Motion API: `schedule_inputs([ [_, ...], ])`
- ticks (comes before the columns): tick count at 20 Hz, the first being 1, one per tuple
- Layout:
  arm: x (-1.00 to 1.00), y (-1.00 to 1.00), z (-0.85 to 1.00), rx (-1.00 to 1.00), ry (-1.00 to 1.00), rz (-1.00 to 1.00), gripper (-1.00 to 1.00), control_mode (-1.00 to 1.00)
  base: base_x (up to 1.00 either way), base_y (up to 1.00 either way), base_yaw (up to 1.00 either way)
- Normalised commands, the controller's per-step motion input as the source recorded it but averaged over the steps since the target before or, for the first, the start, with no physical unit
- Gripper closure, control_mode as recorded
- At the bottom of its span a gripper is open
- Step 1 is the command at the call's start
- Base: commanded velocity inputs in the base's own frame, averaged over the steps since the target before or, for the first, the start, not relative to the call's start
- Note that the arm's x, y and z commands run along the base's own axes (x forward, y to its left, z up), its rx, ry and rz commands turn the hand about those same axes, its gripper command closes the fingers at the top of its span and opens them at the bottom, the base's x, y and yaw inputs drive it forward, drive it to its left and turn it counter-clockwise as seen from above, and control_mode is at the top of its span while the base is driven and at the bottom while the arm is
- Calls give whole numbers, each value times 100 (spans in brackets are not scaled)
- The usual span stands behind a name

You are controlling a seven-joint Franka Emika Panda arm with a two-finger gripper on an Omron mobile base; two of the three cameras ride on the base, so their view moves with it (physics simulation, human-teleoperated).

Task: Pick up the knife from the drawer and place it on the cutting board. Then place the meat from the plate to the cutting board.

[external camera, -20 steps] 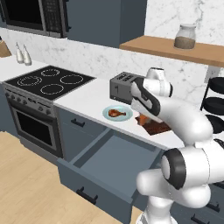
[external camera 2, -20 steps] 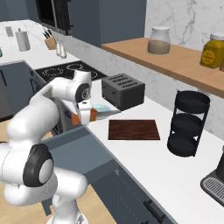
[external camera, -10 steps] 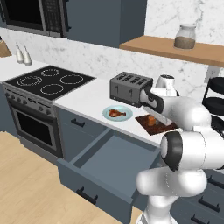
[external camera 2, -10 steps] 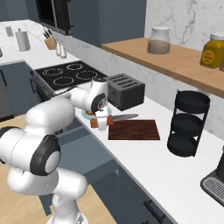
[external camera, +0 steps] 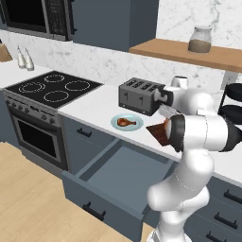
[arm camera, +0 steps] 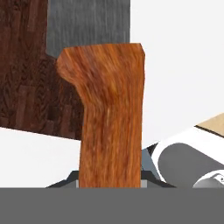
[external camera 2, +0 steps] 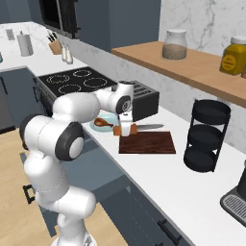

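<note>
1. The gripper (external camera 2: 125,130) is clamped on the thick orange-brown handle of the small grey-bladed knife (external camera 2: 144,128), above the near left edge of the dark reddish-brown rectangular wooden cutting board (external camera 2: 147,142).
2. Risk: if released here, the handle may land off the board's edge, on the white counter (external camera 2: 192,192).
3. Count: one knife, one board, one round pale blue-green plate (external camera: 130,126), one glossy brown chicken drumstick (external camera: 125,122) on it, one open slate-blue drawer (external camera: 120,182).

The robot arm (external camera 2: 77,115) is made of fat, round, shiny white pieces joined one after another, like big smooth tubes and balls. Where the pieces meet there are dark grey round caps and rings, with one big dark cap on the side of a joint. The hand (external camera 2: 125,126) at the end is a small white block under a round white wrist with a dark grey face.
</note>
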Motion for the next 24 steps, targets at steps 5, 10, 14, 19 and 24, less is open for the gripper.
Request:
schedule_inputs([
  [5, 36, -25, -31, 0, 0, 0, 100, -100, 0, 0, 0],
  [10, 50, -19, -43, 1, 0, 0, 100, -100, 0, 0, 0],
  [14, 23, 0, -43, 1, -4, 0, 100, -100, 0, 0, 0],
  [19, 35, 5, -20, 0, -2, 0, 100, -100, 0, 0, 0],
  [24, 30, 1, -25, 0, 0, -6, 100, -100, 0, 0, 0],
])
